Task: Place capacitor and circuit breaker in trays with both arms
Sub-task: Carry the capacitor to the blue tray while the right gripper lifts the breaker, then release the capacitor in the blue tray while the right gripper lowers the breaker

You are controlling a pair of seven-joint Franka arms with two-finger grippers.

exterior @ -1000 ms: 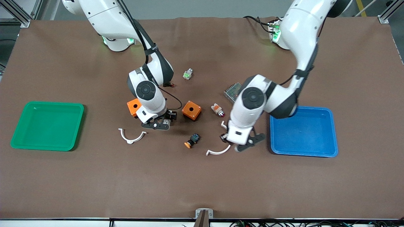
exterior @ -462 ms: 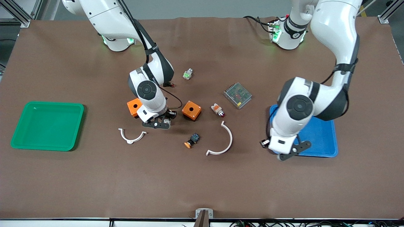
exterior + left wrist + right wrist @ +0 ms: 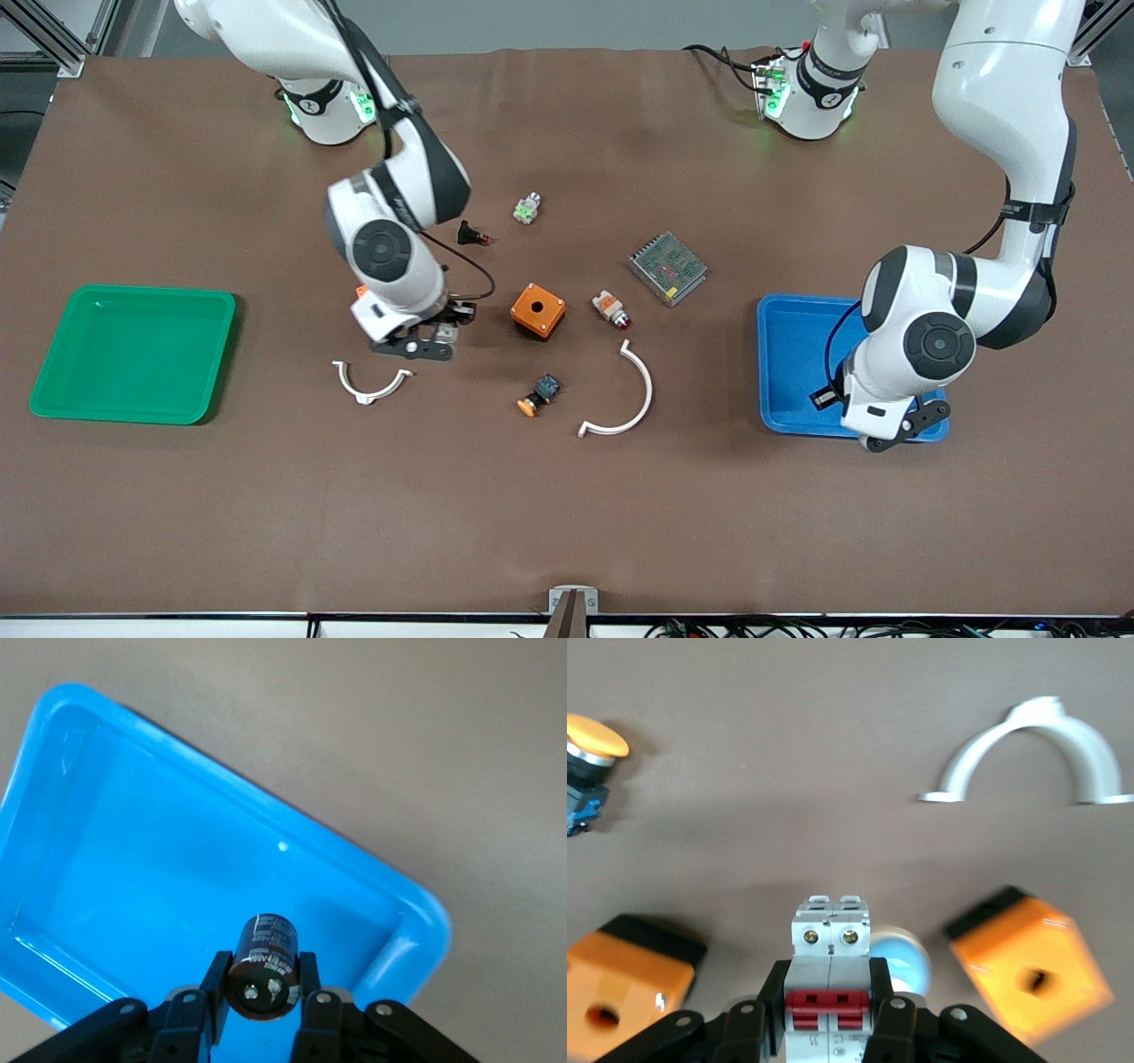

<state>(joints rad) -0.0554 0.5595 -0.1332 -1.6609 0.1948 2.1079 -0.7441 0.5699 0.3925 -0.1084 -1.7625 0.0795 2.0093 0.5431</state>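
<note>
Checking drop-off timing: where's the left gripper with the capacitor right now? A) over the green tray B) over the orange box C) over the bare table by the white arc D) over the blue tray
D: the left gripper holds the capacitor above the blue tray.

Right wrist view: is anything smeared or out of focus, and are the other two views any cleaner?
Right wrist view: one orange box is motion-smeared, while the circuit breaker in the right claw stays sharp. Left wrist view: crisp capacitor, small glare spots on the blue tray. Front view: evenly lit, soft shadows under both arms.
</note>
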